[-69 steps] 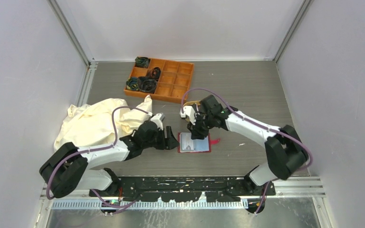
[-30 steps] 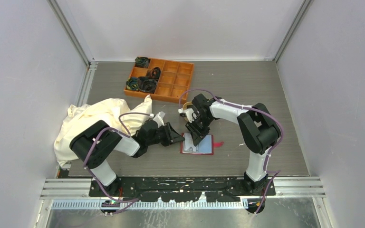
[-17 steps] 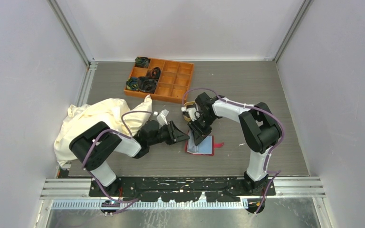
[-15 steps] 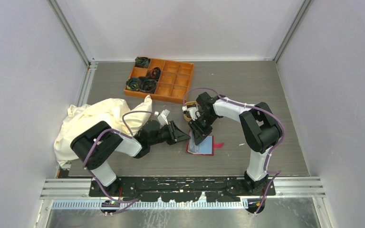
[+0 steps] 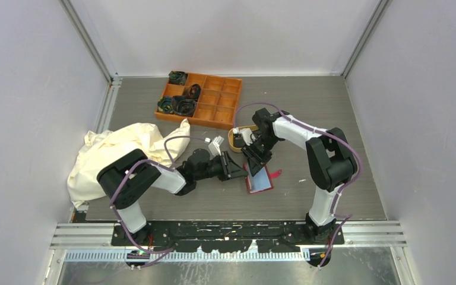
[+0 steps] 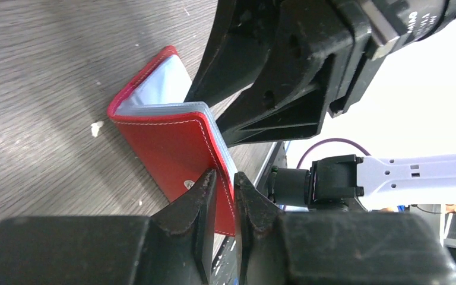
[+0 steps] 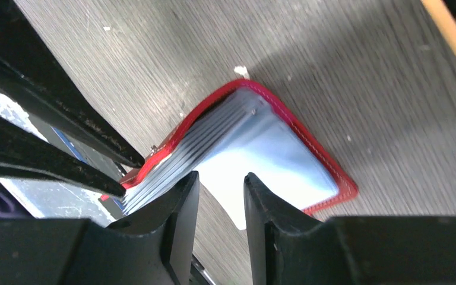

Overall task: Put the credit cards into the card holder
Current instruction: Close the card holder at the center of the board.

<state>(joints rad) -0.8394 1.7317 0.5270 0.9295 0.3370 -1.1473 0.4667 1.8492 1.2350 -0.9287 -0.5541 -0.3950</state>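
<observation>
Two tools meet at the card holder (image 5: pixel 260 180), which lies half open near the middle of the counter (image 5: pixel 309 113). Your left tool (image 6: pixel 224 185) pinches the free edge of the red cover between almost closed jaws. Hold that pinch firm and lifted, so the pockets (image 7: pixel 214 133) fan apart. Your right tool (image 7: pixel 218 191) stands part open over the pockets, gripping nothing as far as the wrist view shows — I see no card. White lettering on the right arm's housing is too blurred to read — the holder shows no brand.
</observation>
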